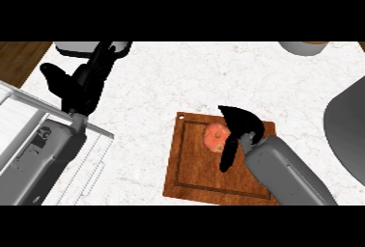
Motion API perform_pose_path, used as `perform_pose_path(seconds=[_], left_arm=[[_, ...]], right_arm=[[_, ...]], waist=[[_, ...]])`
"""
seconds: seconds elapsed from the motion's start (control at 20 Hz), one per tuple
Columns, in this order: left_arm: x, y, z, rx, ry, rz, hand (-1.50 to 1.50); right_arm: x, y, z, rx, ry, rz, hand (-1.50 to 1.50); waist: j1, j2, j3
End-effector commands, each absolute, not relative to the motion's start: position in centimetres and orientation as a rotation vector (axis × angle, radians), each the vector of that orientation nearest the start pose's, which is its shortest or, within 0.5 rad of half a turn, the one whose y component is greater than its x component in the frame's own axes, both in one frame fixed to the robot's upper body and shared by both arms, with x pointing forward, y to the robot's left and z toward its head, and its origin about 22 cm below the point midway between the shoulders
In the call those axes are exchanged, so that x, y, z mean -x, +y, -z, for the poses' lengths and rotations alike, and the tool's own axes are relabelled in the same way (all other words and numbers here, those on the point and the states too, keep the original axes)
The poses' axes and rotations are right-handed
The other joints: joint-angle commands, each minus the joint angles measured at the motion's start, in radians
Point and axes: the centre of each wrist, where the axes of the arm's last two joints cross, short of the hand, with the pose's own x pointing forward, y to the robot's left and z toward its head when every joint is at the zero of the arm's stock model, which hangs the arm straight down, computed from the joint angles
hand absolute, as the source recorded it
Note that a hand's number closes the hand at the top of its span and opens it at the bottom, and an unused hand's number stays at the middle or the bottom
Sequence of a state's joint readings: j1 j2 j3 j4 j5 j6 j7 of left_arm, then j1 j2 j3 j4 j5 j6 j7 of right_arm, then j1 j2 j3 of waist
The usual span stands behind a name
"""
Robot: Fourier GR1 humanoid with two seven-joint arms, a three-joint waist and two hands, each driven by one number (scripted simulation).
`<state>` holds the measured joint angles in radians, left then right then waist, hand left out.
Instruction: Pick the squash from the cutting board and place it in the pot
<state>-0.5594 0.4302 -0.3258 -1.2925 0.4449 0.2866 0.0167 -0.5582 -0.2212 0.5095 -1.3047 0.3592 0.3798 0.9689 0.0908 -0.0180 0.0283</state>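
white marbled counter [200, 82] fills the view, and the big grey pot [349, 130] bulges in from the right edge. next down, the wooden cutting board [192, 169], and right over it the right hand [239, 128], fingers curled down beside the squash [215, 136], thumb hanging low; whether it has hold yet, can't tell. left hand [75, 87] rests open, upper left. the squash sits on the board's upper part: small, orange-pink, probably light, stiff and smooth-skinned, so pinch across its widest part.

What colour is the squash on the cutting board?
Orange-pink, with paler flecks; the squash shows in the head view, partly hidden by the right hand.
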Motion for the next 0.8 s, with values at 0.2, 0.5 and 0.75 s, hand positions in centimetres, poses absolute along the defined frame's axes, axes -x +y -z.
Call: perform_pose_path(seconds=[0.2, 0.5, 0.75], left_arm=[[-31.5, 29.5, -2.6, -0.313, -1.406, 0.200, 0.00], [-30.9, 29.3, -2.5, -0.330, -1.416, 0.224, 0.00], [-30.7, 29.1, -3.0, -0.312, -1.417, 0.206, 0.00]], right_arm=[[-32.7, -9.9, -5.7, 0.542, -0.649, -1.263, 1.50], [-33.3, -9.6, -6.2, 0.561, -0.695, -1.279, 1.50], [-33.1, -9.2, -5.0, 0.548, -0.684, -1.288, 1.50]], waist=[[0.009, 0.025, -0.028], [0.005, 0.022, -0.027], [-0.001, 0.019, -0.027]])
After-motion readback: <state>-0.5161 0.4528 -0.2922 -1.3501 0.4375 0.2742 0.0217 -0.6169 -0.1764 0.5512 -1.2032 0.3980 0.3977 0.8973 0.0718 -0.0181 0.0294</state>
